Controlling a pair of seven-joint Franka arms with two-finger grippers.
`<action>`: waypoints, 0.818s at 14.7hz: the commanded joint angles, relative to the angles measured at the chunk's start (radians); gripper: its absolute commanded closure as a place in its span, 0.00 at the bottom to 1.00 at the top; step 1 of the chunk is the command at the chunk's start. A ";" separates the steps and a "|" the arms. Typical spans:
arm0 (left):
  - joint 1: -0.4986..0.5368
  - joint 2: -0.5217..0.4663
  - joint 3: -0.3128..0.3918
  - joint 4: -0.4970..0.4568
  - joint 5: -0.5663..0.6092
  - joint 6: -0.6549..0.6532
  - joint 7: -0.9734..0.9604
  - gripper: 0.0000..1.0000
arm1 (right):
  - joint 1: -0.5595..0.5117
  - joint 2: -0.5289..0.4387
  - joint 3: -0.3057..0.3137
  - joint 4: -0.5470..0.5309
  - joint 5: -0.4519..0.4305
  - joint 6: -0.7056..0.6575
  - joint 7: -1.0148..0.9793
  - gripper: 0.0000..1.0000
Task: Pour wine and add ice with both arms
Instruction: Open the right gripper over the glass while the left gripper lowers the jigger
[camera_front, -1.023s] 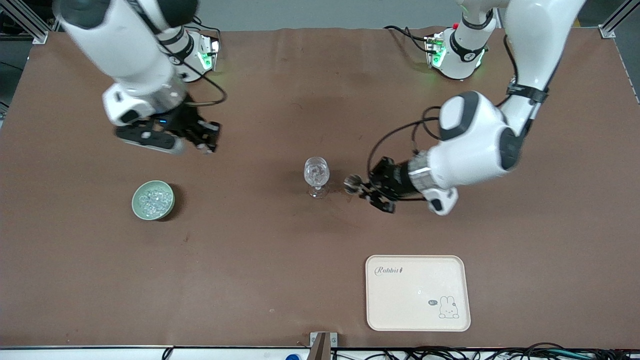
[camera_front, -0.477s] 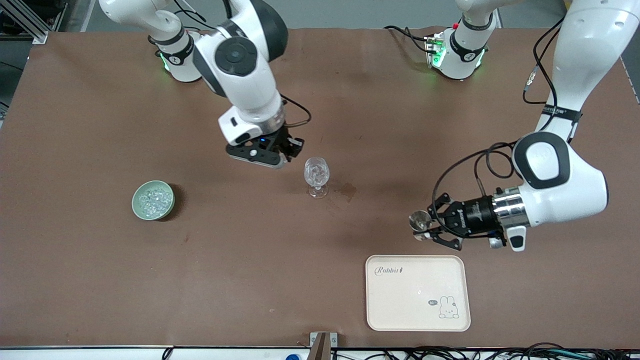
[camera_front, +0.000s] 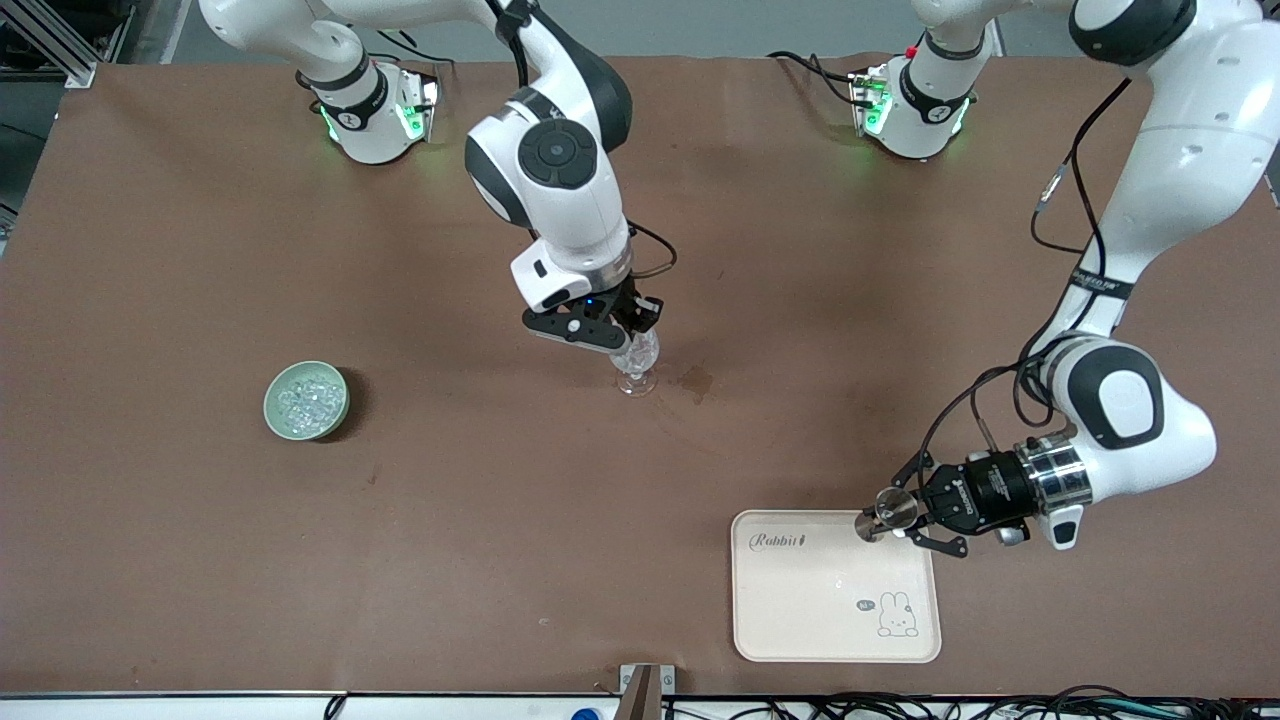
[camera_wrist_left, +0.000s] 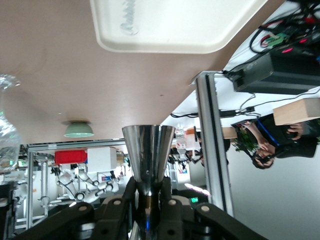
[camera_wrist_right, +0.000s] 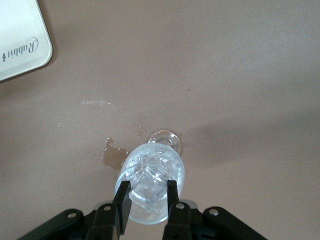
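Observation:
A clear stemmed wine glass (camera_front: 636, 368) stands mid-table with ice lumps in it. My right gripper (camera_front: 628, 335) hovers just over its rim. In the right wrist view its fingers (camera_wrist_right: 122, 199) are shut on one clear ice lump (camera_wrist_right: 148, 186) above the glass bowl (camera_wrist_right: 157, 210). My left gripper (camera_front: 897, 516) is shut on a small metal cone-shaped cup (camera_front: 886, 507) and holds it upright over the cream tray's (camera_front: 835, 600) edge. The left wrist view shows the cup (camera_wrist_left: 148, 150) between the fingers. A pale green bowl (camera_front: 272, 400) holds more ice (camera_front: 308, 398).
A small wet stain (camera_front: 695, 380) lies on the brown table beside the glass and also shows in the right wrist view (camera_wrist_right: 114, 157). The tray lies near the front edge, toward the left arm's end. The bowl sits toward the right arm's end.
My right gripper has travelled from near the bowl to over the wine glass. My left gripper has carried the metal cup from beside the glass to the tray's edge.

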 joint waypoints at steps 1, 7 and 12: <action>-0.012 0.096 0.029 0.099 -0.036 0.012 0.037 0.99 | 0.028 0.027 -0.011 0.032 -0.029 -0.010 0.024 0.95; -0.021 0.200 0.032 0.125 -0.103 0.148 0.035 0.95 | 0.038 0.052 -0.011 0.034 -0.038 -0.008 0.032 0.59; -0.022 0.266 0.032 0.142 -0.106 0.149 0.044 0.92 | 0.026 0.038 -0.018 0.064 -0.035 -0.023 0.024 0.03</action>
